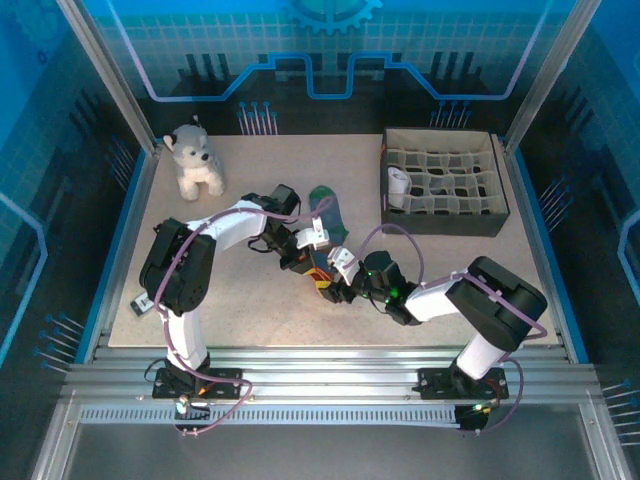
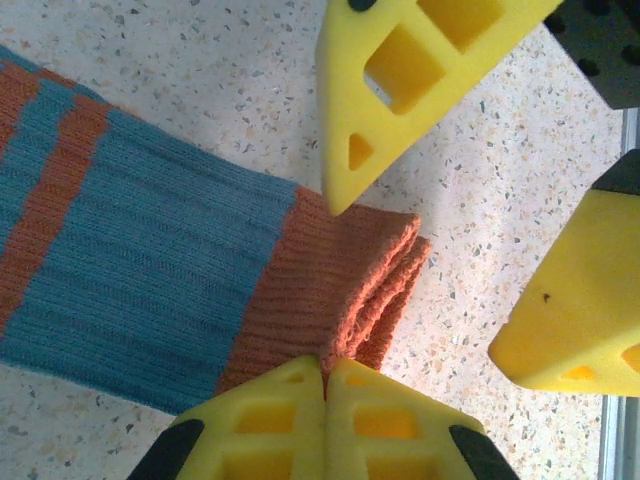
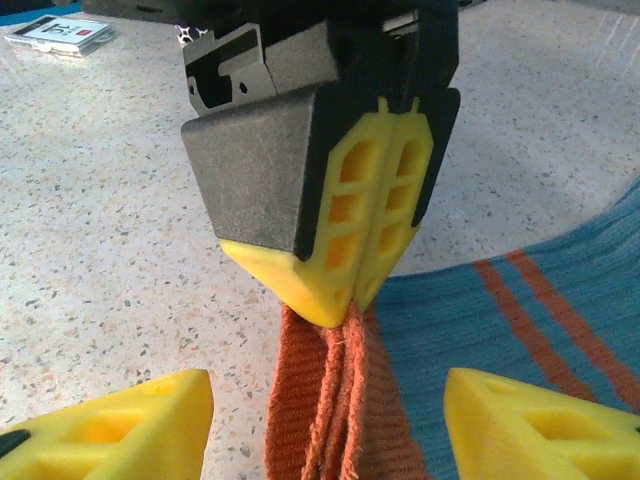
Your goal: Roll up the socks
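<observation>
A teal-green sock [image 1: 326, 214] with an orange cuff [image 2: 330, 270] lies on the speckled table, near the middle, with its cuff end held up. The cuff's edge shows several fabric layers. My left gripper [image 2: 325, 365] is shut on the end of the cuff; from the right wrist its closed fingers [image 3: 345, 290] pinch the orange cuff [image 3: 340, 420] from above. My right gripper [image 3: 328, 392] is open, with its two yellow fingers on either side of the same cuff and not touching it. In the left wrist view those right fingers [image 2: 400, 90] stand just past the cuff end. From above, the left gripper [image 1: 308, 262] and the right gripper [image 1: 338, 288] meet head to head.
A dark organizer box [image 1: 445, 215] with mesh cells stands at the back right, with a white roll [image 1: 399, 186] in one cell. A white-grey plush dog [image 1: 195, 160] sits at the back left. A small card [image 1: 141, 303] lies near the left arm's base.
</observation>
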`<state>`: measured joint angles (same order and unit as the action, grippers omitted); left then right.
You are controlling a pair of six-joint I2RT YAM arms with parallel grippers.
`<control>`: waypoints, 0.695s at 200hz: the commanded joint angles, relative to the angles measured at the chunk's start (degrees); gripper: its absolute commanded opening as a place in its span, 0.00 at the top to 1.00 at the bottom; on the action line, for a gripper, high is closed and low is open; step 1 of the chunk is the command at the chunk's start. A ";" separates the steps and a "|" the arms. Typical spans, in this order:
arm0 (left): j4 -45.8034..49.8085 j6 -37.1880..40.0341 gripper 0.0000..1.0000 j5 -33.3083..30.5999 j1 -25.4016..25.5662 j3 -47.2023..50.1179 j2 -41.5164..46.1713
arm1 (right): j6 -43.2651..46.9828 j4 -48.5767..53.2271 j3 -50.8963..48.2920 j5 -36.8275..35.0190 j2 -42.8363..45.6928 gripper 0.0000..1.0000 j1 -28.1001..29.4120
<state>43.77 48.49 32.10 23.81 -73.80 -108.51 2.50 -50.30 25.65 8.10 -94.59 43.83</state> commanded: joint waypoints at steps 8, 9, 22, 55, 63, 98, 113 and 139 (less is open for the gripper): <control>3.82 -0.38 1.00 3.84 -1.00 -2.35 -1.34 | 3.35 -5.46 0.39 1.71 -3.97 0.37 0.40; 3.84 -0.40 1.00 3.84 -0.98 -2.38 -1.35 | 3.33 -5.53 0.38 1.77 -4.09 0.37 0.39; 4.13 -0.42 1.00 4.11 -1.05 -2.66 -1.44 | 3.52 -6.48 0.46 2.30 -5.24 0.36 0.46; 4.66 -0.72 1.00 4.90 -1.57 -3.24 -1.87 | 4.22 -6.80 0.30 2.45 -6.58 0.36 0.49; 4.82 -0.76 1.00 5.07 -1.67 -3.42 -1.95 | 4.36 -6.91 0.16 2.30 -6.76 0.36 0.47; 5.27 -1.12 1.00 5.61 -2.02 -4.17 -2.41 | 5.37 -8.49 -0.34 0.81 -7.84 0.41 0.72; 5.23 -1.77 1.00 5.65 -2.25 -4.58 -2.58 | 5.78 -8.54 -0.15 0.28 -8.12 0.45 1.01; 4.84 -3.70 1.00 5.86 -2.45 -4.86 -2.79 | 5.76 -9.31 -0.13 0.47 -8.34 0.50 1.08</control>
<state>47.03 46.76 35.03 22.09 -77.06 -110.00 7.09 -56.18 25.65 9.02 -101.93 44.05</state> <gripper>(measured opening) 0.041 0.519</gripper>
